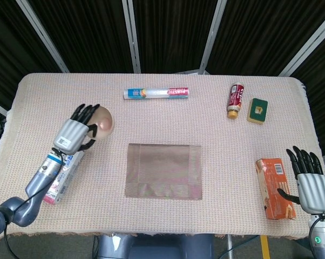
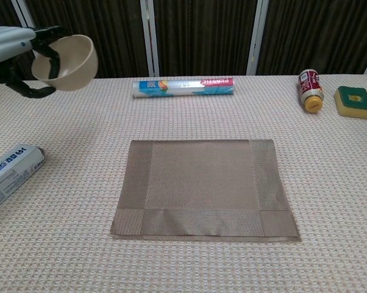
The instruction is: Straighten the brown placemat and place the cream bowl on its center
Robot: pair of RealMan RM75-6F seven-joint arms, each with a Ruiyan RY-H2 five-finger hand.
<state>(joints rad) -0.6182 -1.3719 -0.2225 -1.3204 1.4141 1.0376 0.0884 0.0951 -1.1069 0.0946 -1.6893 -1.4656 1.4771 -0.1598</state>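
Observation:
The brown placemat lies flat near the table's front middle, its edges square to the table edge, with nothing on it. My left hand holds the cream bowl by its rim, lifted above the table at the left, well away from the mat. The bowl is tilted with its opening turned sideways. My right hand hangs at the front right corner beside the orange box, fingers spread, holding nothing.
A toothpaste box lies at the front left under my left forearm. A plastic-wrap roll lies at the back. A red bottle and green sponge sit back right; an orange box front right.

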